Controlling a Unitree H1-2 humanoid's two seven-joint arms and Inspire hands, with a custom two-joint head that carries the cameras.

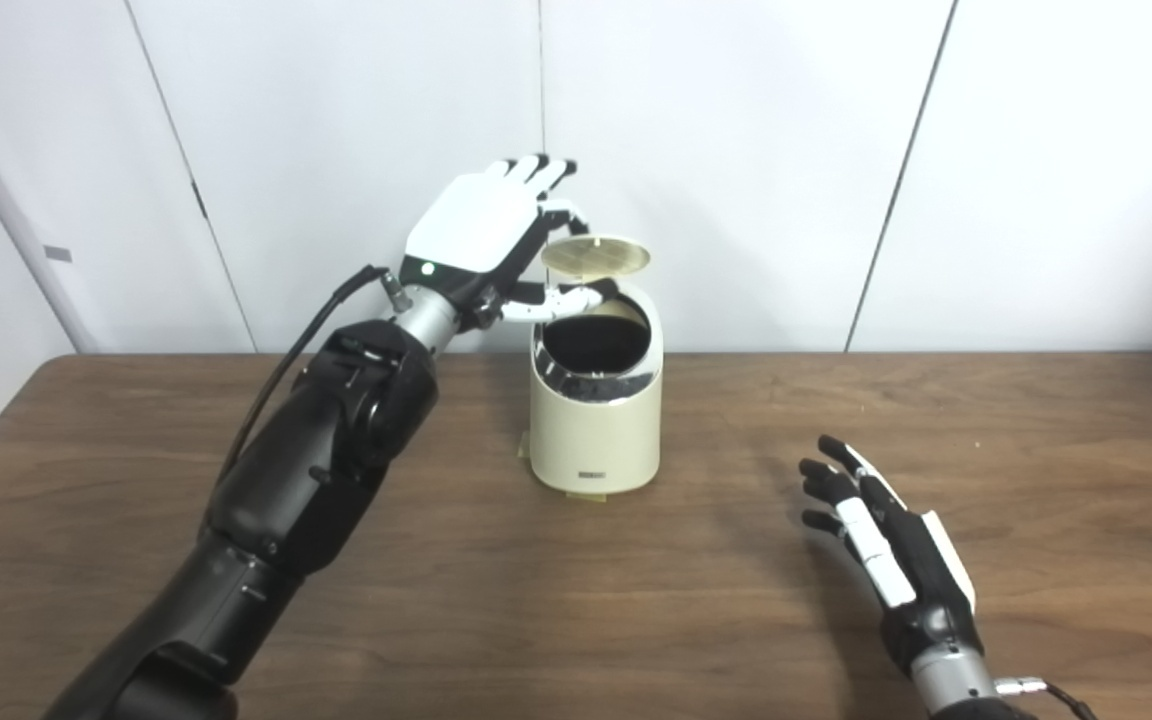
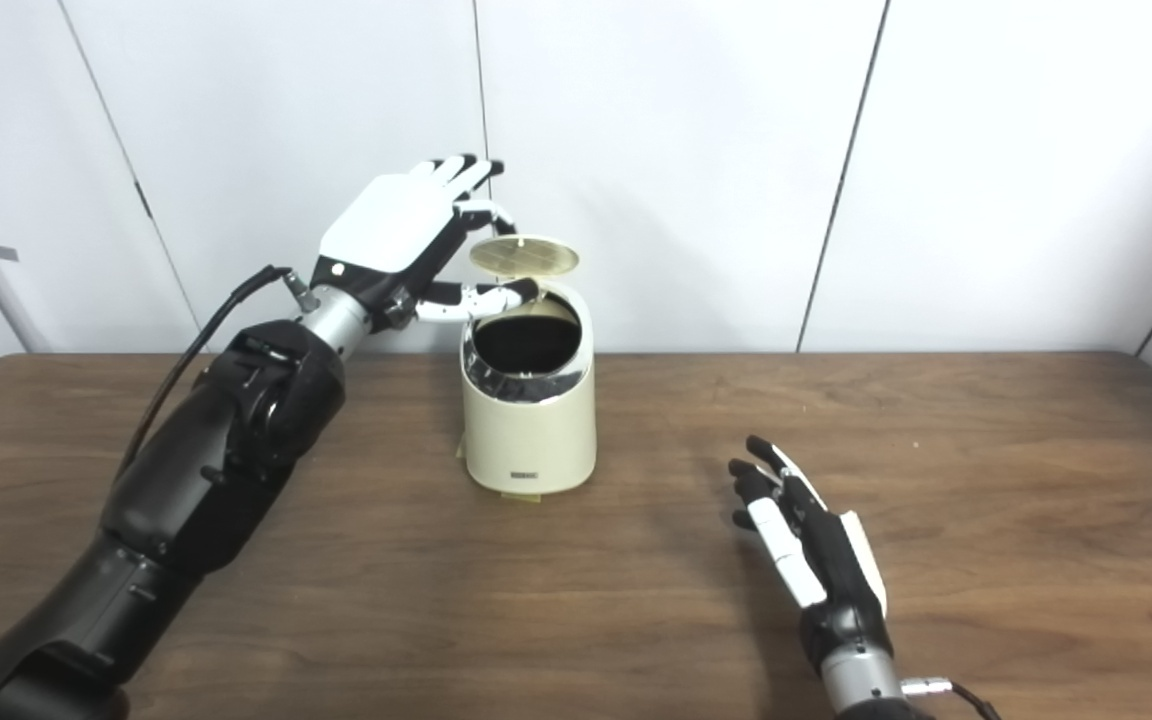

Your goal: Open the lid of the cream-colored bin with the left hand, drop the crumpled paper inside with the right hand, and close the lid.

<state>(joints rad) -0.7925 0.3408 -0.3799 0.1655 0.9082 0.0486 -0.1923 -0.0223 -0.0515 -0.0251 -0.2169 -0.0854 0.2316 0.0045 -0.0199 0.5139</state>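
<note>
dark wood-grain tabletop (image 1: 696,600) before white wall panels (image 1: 736,150). left hand (image 1: 486,235) fingers touch the raised lid (image 1: 596,256) of the cream bin (image 1: 596,420); right hand (image 1: 881,540) fingers spread, empty, well right of the bin.

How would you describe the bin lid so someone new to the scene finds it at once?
On the brown wooden table, near the back edge by the white wall, stands a cream-colored bin. Its lid is the flat round disc raised above the bin's dark opening, with the left hand at its left edge. It is the only disc-shaped part, showing a pale yellowish underside.
</note>
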